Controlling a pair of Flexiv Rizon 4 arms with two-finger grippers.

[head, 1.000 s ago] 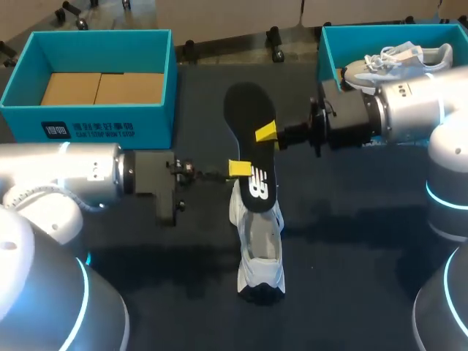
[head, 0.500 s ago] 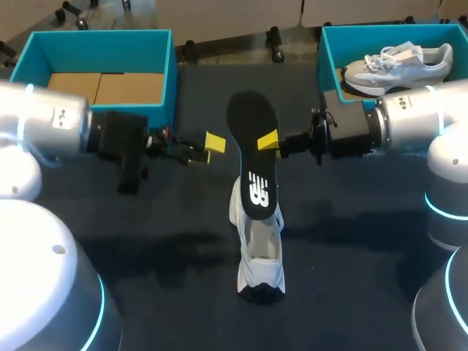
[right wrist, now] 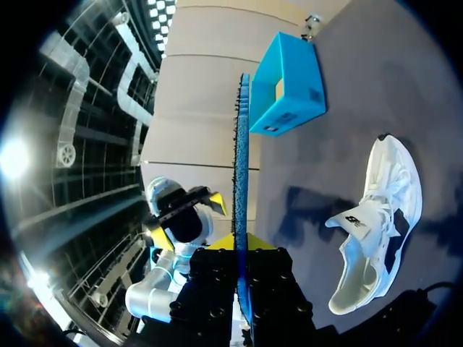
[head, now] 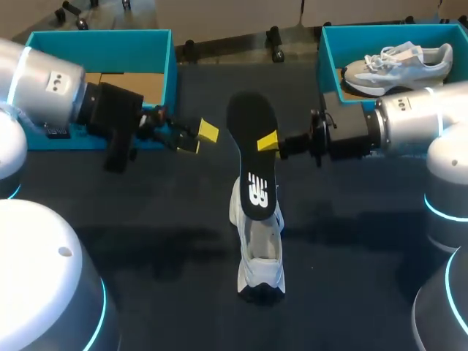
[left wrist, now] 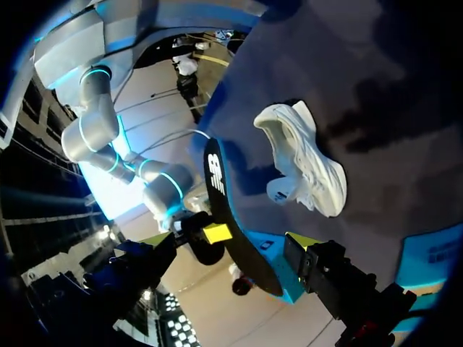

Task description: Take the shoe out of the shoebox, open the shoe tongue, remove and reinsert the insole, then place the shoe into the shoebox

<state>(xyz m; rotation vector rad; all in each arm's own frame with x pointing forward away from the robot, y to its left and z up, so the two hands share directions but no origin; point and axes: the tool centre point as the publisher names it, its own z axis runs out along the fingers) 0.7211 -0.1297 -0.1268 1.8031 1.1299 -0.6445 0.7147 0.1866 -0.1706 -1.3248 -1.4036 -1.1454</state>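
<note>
The dark counter (head: pixel 351 278) carries two teal boxes: the left shoebox (head: pixel 164 51) at its far left and the right shoebox (head: pixel 327 51) at its far right, with a pale second shoe (head: pixel 398 62) lying inside. The white shoe (head: pixel 257 248) sits mid-counter, outside both boxes, opening upward. The black insole (head: pixel 252 161) is held tilted above it — my right fingers (head: pixel 268 142) are clamped on its edge. My left fingers (head: pixel 198 137) are spread wide, holding nothing, near the left shoebox.
</note>
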